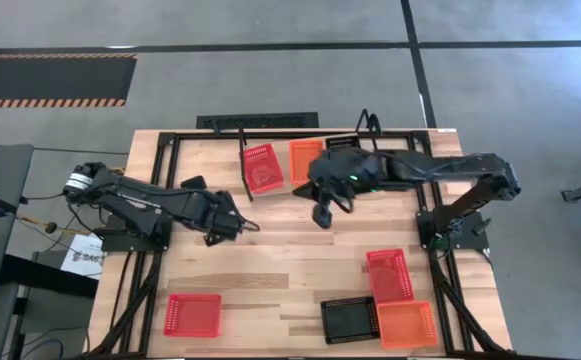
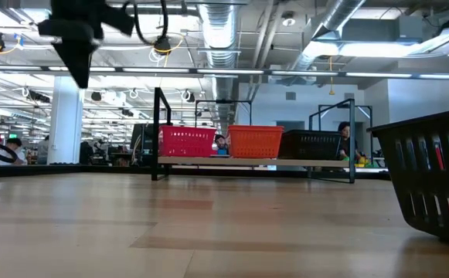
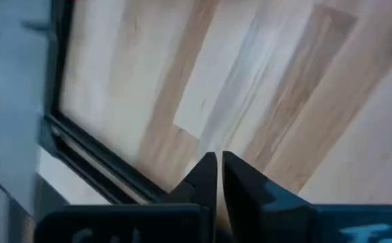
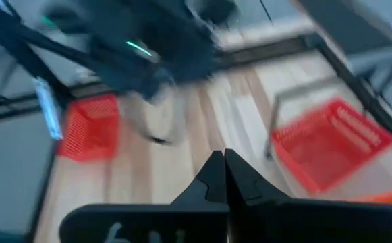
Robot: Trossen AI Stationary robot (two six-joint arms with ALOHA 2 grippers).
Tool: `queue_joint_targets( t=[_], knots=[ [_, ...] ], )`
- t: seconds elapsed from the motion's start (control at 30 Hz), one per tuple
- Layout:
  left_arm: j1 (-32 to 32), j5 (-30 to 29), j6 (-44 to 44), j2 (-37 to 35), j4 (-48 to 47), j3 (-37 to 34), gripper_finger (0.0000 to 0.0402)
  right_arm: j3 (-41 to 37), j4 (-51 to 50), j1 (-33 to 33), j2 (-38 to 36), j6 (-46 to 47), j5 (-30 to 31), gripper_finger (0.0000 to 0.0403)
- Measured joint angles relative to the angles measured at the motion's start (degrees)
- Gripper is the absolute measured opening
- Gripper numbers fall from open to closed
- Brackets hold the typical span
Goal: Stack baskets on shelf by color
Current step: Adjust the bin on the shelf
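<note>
The shelf (image 2: 232, 161) stands at the table's far edge and carries a red basket (image 1: 263, 167), an orange basket (image 1: 305, 160) and a black basket (image 2: 311, 144) side by side. My right arm partly covers the black one from above. On the tabletop lie a red basket (image 1: 192, 314) near the left corner, another red basket (image 1: 390, 274), a black basket (image 1: 349, 320) and an orange basket (image 1: 407, 324). My right gripper (image 1: 323, 217) hangs shut and empty just in front of the shelf. My left gripper (image 1: 242, 226) is shut and empty over bare wood left of centre.
A black frame (image 1: 160, 170) runs round the tabletop, with the arm bases at the left and right edges. The three baskets at the near right sit close together. Bare wood (image 1: 290, 260) lies between the grippers and the near baskets. People sit in the room beyond the table.
</note>
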Motion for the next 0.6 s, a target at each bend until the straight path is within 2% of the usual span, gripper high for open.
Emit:
queue_joint_targets(
  t=[0.17,0.37,0.5,0.6],
  knots=[
    [6.55,4.01,-2.52,-0.08,12.81,-4.38,0.0002,0.05,-0.22,7.94,-6.73,-2.41,8.72,0.0],
    [15.35,9.05,-0.07,-0.11,28.3,-5.9,0.0,0.03,-4.41,16.73,-14.22,-4.62,19.74,0.0],
    [19.9,12.65,2.5,-0.14,31.8,-5.9,0.0,0.04,-8.6,21.35,-17.54,-4.51,24.37,0.0],
    [21.2,15.2,4.17,-0.87,30.85,-5.92,0.0,0.03,-11.78,23.79,-18.61,-3.83,27.49,0.0]
  ],
)
